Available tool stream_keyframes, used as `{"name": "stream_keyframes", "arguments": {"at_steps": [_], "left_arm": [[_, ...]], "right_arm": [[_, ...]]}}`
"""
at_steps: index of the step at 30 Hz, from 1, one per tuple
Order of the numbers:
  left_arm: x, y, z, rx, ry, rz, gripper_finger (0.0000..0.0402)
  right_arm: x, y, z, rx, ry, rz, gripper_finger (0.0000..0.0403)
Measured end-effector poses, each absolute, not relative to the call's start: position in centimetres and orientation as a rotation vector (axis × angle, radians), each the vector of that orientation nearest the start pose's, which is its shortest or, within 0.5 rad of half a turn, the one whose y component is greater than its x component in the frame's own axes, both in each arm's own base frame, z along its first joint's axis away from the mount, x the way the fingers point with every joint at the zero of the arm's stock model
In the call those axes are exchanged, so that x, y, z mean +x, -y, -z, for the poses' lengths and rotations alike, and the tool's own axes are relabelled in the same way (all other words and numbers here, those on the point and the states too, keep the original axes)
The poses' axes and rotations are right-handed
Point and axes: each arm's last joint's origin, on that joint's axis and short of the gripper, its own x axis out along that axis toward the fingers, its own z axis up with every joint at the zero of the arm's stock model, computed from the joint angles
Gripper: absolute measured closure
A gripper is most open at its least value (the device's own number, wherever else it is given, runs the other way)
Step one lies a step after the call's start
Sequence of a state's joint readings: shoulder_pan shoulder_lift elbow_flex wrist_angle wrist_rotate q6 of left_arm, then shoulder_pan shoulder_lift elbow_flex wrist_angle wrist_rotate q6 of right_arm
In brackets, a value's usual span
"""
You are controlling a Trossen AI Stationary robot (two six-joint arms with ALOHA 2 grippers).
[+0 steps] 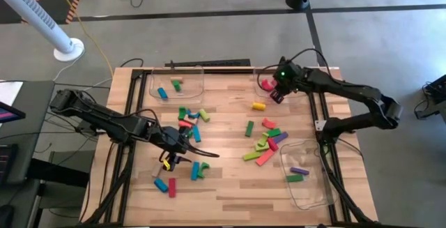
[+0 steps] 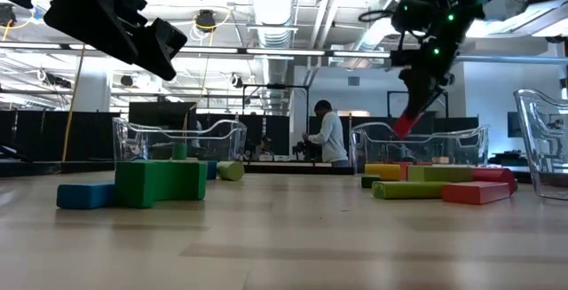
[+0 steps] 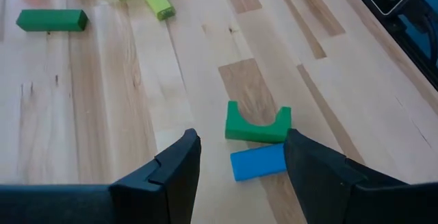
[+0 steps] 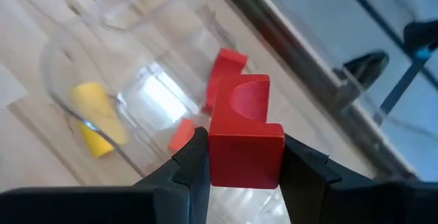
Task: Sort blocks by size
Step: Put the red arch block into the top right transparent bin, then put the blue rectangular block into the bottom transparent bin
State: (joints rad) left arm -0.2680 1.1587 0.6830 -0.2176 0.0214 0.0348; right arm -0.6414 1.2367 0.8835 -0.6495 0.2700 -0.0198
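Observation:
My right gripper [image 4: 239,157] is shut on a red block [image 4: 246,138] with a half-round notch, hanging over the clear tray [image 2: 417,141] at the far right. Another red block [image 4: 224,65] lies inside that tray. A yellow cylinder [image 4: 96,118] lies on the table beside it. My left gripper [image 3: 239,176] stands open above the table near its front left. A green arch block [image 3: 258,123] and a blue block [image 3: 256,162] lie side by side on the wood just ahead of its fingers, untouched. My right gripper pinches the red block by two opposite flat sides [image 4: 213,157] between its two fingers, the notched face in view of the wrist camera. The fingers slant down from above. The block hangs clear over the tray [image 4: 102,125].
A second clear tray [image 1: 178,81] at the far left holds a few blocks, and a third [image 1: 306,176] at the near right holds two. Loose blocks lie in clusters at the middle [image 1: 191,116] and middle right [image 1: 268,144]. A person [image 2: 330,135] stands in the room beyond.

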Motion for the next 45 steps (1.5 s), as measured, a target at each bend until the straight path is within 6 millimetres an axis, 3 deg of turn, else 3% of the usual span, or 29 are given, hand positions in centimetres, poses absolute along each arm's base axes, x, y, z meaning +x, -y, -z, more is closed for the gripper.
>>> {"name": "stream_keyframes", "arguments": {"at_steps": [10, 19, 32, 45], "left_arm": [[22.5, 6.2, -22.4, 0.117, -0.69, 0.288, 0.0203], [22.4, 6.2, -22.3, 0.112, -0.711, 0.284, 0.0203], [22.0, 5.9, -21.8, 0.135, -0.782, 0.21, 0.0203], [21.7, 5.8, -21.5, 0.134, -0.82, 0.185, 0.0203]], "right_arm": [[17.3, 16.7, -21.5, 0.312, -1.113, 0.837, 0.024], [17.1, 17.7, -20.4, 0.379, -1.148, 0.833, 0.0218], [17.1, 17.7, -20.4, 0.383, -1.142, 0.835, 0.0206], [17.1, 17.7, -20.5, 0.389, -1.127, 0.843, 0.0154]]}}
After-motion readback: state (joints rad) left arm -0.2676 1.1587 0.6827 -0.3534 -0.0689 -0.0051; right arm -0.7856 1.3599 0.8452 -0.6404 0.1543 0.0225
